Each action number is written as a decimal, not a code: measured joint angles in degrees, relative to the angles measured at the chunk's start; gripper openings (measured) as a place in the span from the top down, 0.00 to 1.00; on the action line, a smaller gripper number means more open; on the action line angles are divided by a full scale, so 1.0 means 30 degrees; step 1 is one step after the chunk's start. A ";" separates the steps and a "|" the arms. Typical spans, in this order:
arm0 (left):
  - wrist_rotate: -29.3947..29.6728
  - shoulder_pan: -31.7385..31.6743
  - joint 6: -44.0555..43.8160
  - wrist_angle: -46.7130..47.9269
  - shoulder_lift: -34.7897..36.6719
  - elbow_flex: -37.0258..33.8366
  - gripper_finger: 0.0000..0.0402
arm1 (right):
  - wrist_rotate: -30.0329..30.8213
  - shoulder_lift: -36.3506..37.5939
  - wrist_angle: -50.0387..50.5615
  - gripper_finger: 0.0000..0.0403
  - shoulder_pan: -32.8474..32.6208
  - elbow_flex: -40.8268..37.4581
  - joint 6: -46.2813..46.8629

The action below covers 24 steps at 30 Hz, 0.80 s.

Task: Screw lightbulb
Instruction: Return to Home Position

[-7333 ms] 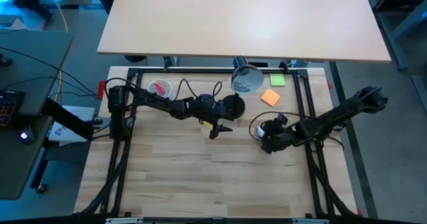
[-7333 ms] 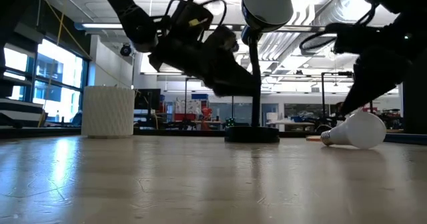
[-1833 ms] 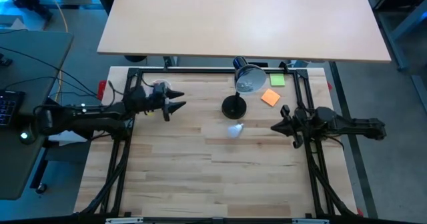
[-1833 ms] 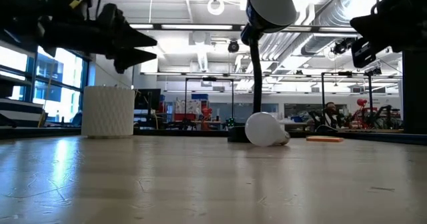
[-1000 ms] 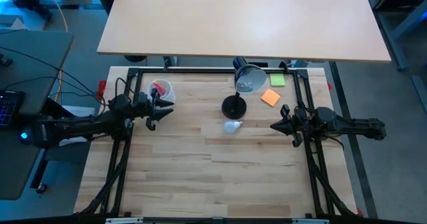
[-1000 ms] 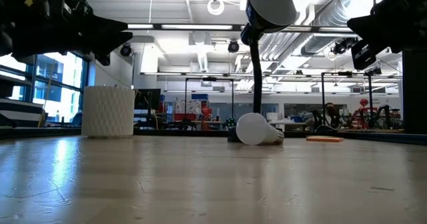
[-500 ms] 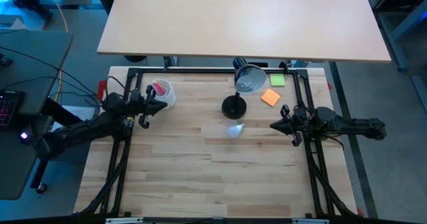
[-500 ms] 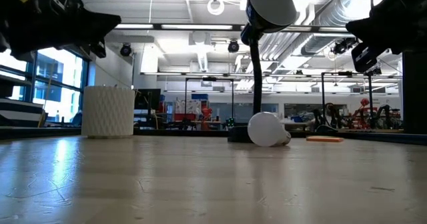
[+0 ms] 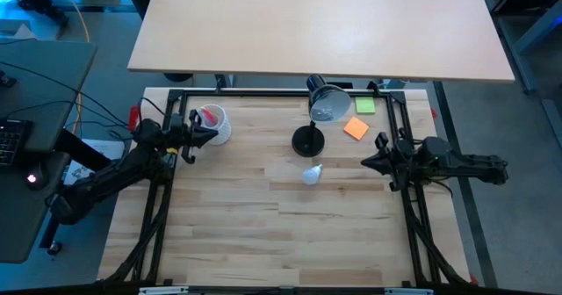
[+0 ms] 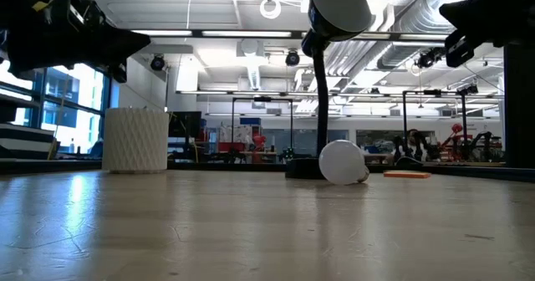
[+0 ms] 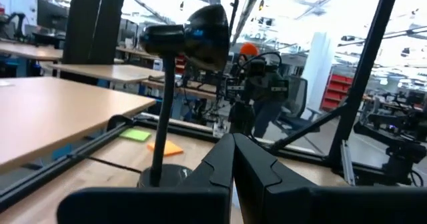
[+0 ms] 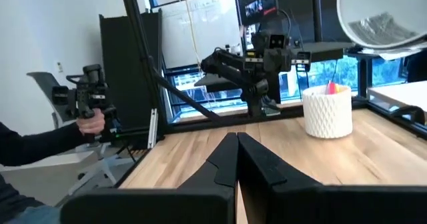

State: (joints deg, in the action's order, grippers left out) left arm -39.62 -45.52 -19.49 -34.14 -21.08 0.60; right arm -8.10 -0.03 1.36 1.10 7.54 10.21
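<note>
Lightbulb (image 9: pixel 311 174), small, white, frosted, rolled slightly; lies loose beside black desk lamp (image 9: pixel 307 140), not screwed in. I see left gripper (image 9: pixel 209 134) retracted further, right gripper (image 9: pixel 366 161) parked; both pinched closed, empty.

Robotics lab w/ exposed ceiling ducts (image 10: pixel 418 17), strip lights (image 10: pixel 209 34), workbench (image 11: pixel 60 111).

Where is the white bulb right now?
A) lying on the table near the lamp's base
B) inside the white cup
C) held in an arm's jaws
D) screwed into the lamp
A: the bulb lies on the table near the lamp base. The left gripper and right gripper sit at the table's sides, holding nothing.
</note>
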 joint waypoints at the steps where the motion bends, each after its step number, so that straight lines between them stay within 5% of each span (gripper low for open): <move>1: -0.0047 0.0007 -0.0006 0.0106 0.0000 0.0000 1.00 | -0.0010 0.0000 -0.0154 1.00 0.0000 -0.0113 0.0017; 13: -0.1606 -0.0117 -0.0012 0.0708 0.0007 0.0000 1.00 | -0.0753 0.0000 -0.3742 1.00 0.0007 -0.1948 0.0733; 24: -0.4545 -0.3405 -0.1159 0.0138 0.0007 0.0000 1.00 | -0.0699 0.0015 -0.3501 1.00 0.1034 -0.0894 0.0006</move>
State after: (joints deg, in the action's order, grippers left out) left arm -53.26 -55.73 -22.96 -33.73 -21.06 0.60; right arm -10.20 0.01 -9.14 4.21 4.86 10.23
